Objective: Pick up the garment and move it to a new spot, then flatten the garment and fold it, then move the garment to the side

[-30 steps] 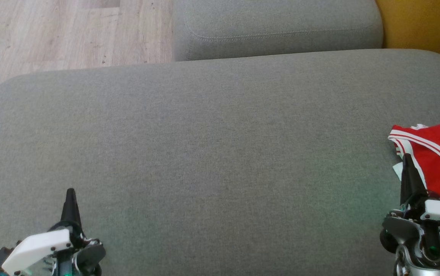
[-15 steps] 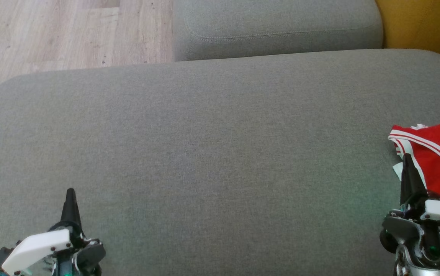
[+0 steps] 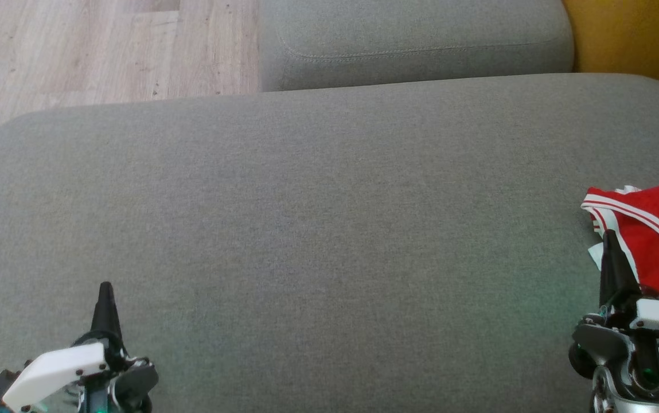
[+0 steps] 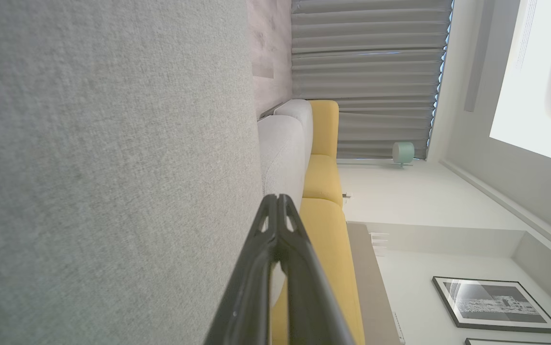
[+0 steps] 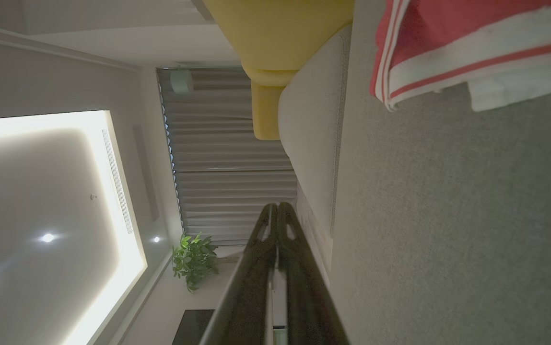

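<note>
The garment [image 3: 656,229] is red with white stripes along its edge, and it lies fairly smooth at the right edge of the grey sofa cushion [image 3: 318,241], partly cut off by the head view's border. Its striped hem [image 5: 472,43] fills the upper right of the right wrist view. My right gripper [image 3: 609,234] stands shut just left of the garment, its tip overlapping the striped edge in the head view; touching or apart, I cannot tell. At the lower left my left gripper [image 3: 105,285] is shut over bare cushion, holding nothing. In both wrist views the fingers meet at their tips [image 4: 277,197] [image 5: 277,205].
A second grey cushion [image 3: 415,40] lies beyond the big one. Wooden floor [image 3: 88,46] shows at the upper left, and a yellow sofa part [image 3: 639,34] at the upper right. The cushion's left edge rounds off toward the floor.
</note>
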### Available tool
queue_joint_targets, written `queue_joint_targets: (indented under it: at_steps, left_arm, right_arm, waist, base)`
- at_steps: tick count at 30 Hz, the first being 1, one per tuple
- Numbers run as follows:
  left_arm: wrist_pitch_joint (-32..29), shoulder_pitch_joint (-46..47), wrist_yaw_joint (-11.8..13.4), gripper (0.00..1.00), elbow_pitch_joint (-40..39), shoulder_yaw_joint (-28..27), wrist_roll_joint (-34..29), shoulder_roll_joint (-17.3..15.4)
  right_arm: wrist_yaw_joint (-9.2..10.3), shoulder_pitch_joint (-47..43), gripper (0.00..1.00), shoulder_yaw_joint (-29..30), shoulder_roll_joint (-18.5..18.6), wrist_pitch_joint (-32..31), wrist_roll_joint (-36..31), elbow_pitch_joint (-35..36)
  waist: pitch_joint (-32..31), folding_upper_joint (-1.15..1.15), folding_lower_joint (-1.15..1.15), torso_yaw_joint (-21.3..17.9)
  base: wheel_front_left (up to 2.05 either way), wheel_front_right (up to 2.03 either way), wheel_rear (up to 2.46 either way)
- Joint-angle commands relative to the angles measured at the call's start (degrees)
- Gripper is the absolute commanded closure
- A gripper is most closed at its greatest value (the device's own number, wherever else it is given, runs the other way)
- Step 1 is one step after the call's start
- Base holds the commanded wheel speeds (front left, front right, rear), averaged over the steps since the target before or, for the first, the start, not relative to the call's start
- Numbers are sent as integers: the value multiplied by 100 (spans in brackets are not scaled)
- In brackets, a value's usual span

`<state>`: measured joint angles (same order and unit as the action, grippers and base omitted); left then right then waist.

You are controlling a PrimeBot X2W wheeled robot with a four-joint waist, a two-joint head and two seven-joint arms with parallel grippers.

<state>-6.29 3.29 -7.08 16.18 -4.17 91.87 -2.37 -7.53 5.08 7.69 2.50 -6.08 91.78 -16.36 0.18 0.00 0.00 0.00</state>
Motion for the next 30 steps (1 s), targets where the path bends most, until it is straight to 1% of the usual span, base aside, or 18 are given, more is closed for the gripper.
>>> queue_joint_targets:
  at_steps: [1,30]
  left_arm:
    - [-19,290,-41,100,-212,-233,31,-51]
    - [-18,290,-41,100,-213,-233,31,-51]
  right_arm:
    - [4,111,100,-117,38,-40,40,234]
    - [4,111,100,-117,38,-40,40,234]
  waist:
    - [0,0,0,0]
    - [0,0,0,0]
  base:
    - [0,0,0]
    - [0,0,0]
